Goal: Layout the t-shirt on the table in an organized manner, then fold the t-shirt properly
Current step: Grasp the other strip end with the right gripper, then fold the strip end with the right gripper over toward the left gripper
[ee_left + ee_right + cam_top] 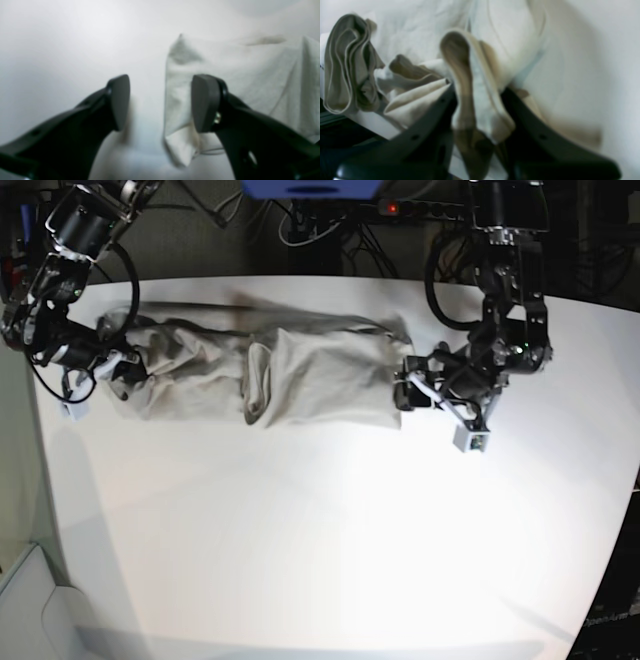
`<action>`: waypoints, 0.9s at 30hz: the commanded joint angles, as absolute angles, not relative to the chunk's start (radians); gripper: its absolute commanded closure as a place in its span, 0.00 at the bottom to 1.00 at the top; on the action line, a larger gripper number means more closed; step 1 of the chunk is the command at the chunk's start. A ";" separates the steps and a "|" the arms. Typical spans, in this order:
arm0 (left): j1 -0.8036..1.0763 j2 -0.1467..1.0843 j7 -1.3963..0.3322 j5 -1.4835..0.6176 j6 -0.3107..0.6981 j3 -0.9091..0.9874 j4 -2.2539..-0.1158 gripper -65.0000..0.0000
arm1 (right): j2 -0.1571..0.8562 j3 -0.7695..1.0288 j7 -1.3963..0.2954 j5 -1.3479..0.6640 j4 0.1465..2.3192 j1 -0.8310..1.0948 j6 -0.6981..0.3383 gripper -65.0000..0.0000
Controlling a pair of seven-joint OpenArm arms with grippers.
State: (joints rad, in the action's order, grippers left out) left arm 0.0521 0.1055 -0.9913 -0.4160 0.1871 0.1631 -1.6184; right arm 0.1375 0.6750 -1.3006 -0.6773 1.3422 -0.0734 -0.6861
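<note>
Looking at the t-shirt (270, 370) first: it lies as a long, rumpled band along the far side of the tabletop (330, 530), stretched sideways between the two arms, with a bunched ridge across its middle. That is no tidy layout yet. No clear sleeves or collar can be picked out in the base view, but the end by the left pincer has already been folded over toward the middle.

At one end of the shirt, the right pincer (480, 100) is clamped on a thick gather of cloth, folds spilling up between its fingers and a wad of hem bunched beside them. At the opposite end, the left pincer (160, 102) stands apart, holding nothing, one finger over the shirt's edge and the other over bare tabletop.

My read: we are already in the folding stage. Flattening the bunched middle and squaring the ends is still to come, and the rest of the folding.
</note>
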 commanded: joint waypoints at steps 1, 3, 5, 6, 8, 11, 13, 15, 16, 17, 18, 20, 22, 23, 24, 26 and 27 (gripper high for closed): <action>0.036 0.111 -0.981 -0.433 0.183 0.168 -1.643 0.41 | 0.150 0.676 -1.294 -0.696 1.356 -0.085 -0.698 1.00; 0.036 0.111 -0.981 -0.433 0.183 0.168 -1.664 0.41 | 0.150 0.677 -1.294 -0.697 1.360 -0.088 -0.698 1.00; 0.036 0.111 -0.981 -0.433 0.183 0.168 -1.699 0.41 | 0.151 0.677 -1.294 -0.697 1.360 -0.094 -0.698 1.00; 0.036 0.111 -0.983 -0.435 0.183 0.168 -1.721 0.41 | 0.151 0.677 -1.294 -0.697 1.362 -0.094 -0.698 1.00; 0.038 0.110 -0.989 -0.435 0.182 0.170 -1.764 0.41 | 0.151 0.677 -1.296 -0.700 1.363 -0.097 -0.698 1.00; 0.048 0.113 -0.990 -0.426 0.174 0.171 -1.802 0.41 | 0.151 0.676 -1.296 -0.740 1.363 -0.097 -0.698 1.00; 0.058 0.130 -0.990 -0.426 0.173 0.199 -1.804 0.41 | 0.151 0.676 -1.296 -0.746 1.365 -0.097 -0.698 1.00; 0.062 0.136 -0.990 -0.426 0.173 0.231 -1.796 0.41 | 0.150 0.676 -1.296 -0.746 1.400 -0.099 -0.698 1.00; 0.074 0.139 -0.990 -0.426 0.173 0.249 -1.785 0.42 | 0.148 0.676 -1.296 -0.746 1.428 -0.096 -0.698 1.00; 0.081 0.140 -0.990 -0.426 0.173 0.271 -1.781 0.45 | 0.147 0.674 -1.296 -0.746 1.457 -0.094 -0.698 1.00; 0.082 0.140 -0.990 -0.426 0.173 0.297 -1.781 0.51 | 0.139 0.673 -1.296 -0.746 1.483 -0.094 -0.698 1.00; 0.096 0.140 -0.990 -0.426 0.171 0.348 -1.778 0.69 | 0.130 0.670 -1.296 -0.746 1.538 -0.094 -0.698 1.00; 0.096 0.139 -0.990 -0.423 0.171 0.378 -1.773 0.87 | 0.130 0.648 -1.296 -0.746 1.589 -0.094 -0.698 1.00; 0.096 0.137 -0.992 -0.414 0.171 0.380 -1.765 0.94 | 0.128 0.636 -1.296 -0.746 1.610 -0.094 -0.698 1.00; 0.094 0.134 -0.992 -0.398 0.171 0.380 -1.756 0.99 | 0.128 0.624 -1.296 -0.746 1.629 -0.094 -0.698 1.00; 0.093 0.130 -0.992 -0.358 0.171 0.377 -1.727 1.00 | 0.125 0.595 -1.296 -0.746 1.658 -0.091 -0.698 1.00; 0.090 0.124 -0.992 -0.335 0.171 0.363 -1.707 1.00 | 0.124 0.582 -1.296 -0.746 1.659 -0.091 -0.698 1.00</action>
State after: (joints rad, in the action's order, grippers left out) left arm 0.1020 0.1188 -1.0031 -0.3233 0.1837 0.3637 -1.6943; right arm 0.1154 0.5793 -1.3125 -0.7242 1.6447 -0.0772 -0.6868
